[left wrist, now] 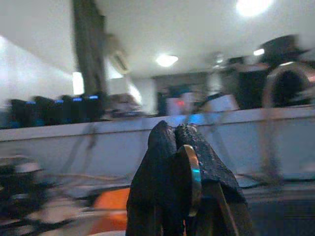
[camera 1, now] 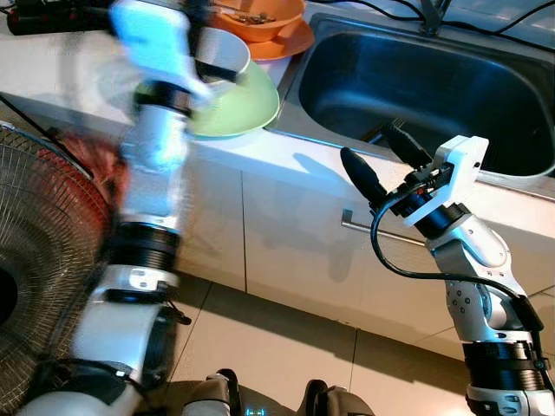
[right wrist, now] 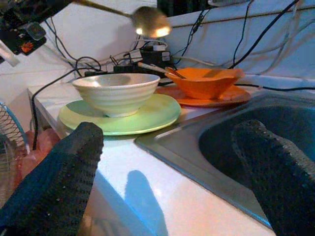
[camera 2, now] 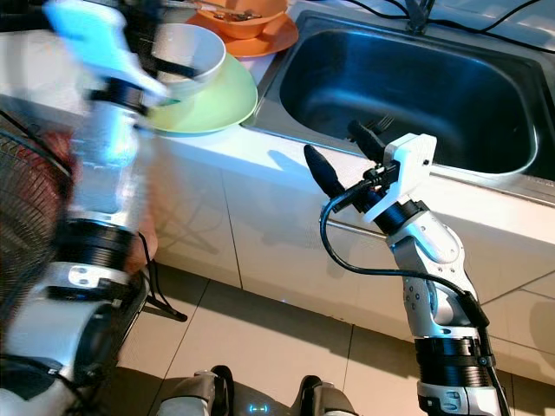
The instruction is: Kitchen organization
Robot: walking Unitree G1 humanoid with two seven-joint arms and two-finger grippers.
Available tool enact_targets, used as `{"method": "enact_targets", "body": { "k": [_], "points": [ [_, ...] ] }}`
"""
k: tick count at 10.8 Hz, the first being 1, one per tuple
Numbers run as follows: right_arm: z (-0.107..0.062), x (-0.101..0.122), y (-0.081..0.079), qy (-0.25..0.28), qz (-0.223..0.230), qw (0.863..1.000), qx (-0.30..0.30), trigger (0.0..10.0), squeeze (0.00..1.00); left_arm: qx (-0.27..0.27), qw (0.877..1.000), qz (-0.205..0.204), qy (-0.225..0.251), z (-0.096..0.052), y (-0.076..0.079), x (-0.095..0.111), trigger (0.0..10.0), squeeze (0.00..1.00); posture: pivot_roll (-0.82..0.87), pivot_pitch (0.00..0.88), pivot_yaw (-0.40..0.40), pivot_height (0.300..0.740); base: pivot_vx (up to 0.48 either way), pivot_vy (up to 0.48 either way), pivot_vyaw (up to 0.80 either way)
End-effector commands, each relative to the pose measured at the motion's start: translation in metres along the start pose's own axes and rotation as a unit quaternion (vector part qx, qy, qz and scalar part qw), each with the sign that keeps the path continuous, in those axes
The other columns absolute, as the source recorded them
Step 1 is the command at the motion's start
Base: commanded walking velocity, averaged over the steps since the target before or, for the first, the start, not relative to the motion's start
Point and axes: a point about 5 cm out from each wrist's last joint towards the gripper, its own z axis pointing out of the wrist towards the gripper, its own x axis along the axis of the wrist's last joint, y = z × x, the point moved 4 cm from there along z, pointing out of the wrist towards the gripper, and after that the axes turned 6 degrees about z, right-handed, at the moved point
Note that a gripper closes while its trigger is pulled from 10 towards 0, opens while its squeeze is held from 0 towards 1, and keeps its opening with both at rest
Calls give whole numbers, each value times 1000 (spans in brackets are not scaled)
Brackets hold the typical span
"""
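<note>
Two bowls sit on the counter [camera 1: 260, 152] left of the sink [camera 1: 416, 87]: our white bowl [right wrist: 118, 93] on a green plate [right wrist: 147, 115] near the front edge, an orange bowl [right wrist: 204, 81] behind. Our left gripper [left wrist: 179, 147] is blurry above them, fingers pinched together on a spoon [right wrist: 147, 22]. Our right gripper [camera 1: 377, 160] hangs spread wide by the sink's front rim, with open room around it.
</note>
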Motion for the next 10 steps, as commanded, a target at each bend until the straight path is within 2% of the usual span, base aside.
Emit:
{"method": "enact_targets", "body": {
  "k": [1,2,3,5,6,8,10],
  "points": [
    [-2,2,6,0,-14,1000,-12,10000,0,-52,998,-15,25,14,23,15,10000,0,0,174,-16,740,0,0,0],
    [-4,4,8,0,-19,1000,-16,10000,0,-74,997,-29,26,16,32,15,10000,0,-5,172,-10,740,0,0,0],
    [-7,8,14,3,-30,999,-26,10000,0,-115,992,-56,15,22,53,10,10000,0,-20,168,2,740,0,0,0],
    [-11,13,20,2,-48,998,-41,10000,0,-143,985,-94,-8,26,73,0,10000,0,-49,165,16,740,0,0,0],
    [-14,15,23,0,-55,997,-46,10000,0,-152,983,-101,-14,26,79,-2,10000,0,-55,166,19,740,0,0,0],
    [-24,19,29,-2,-69,996,-63,10000,0,-169,974,-143,-52,25,100,-16,10000,0,-87,173,39,740,0,0,0],
    [-29,19,28,-6,-72,995,-70,10000,0,-161,969,-170,-74,32,109,-20,10000,0,-103,187,53,740,0,0,0]
  ]
}}
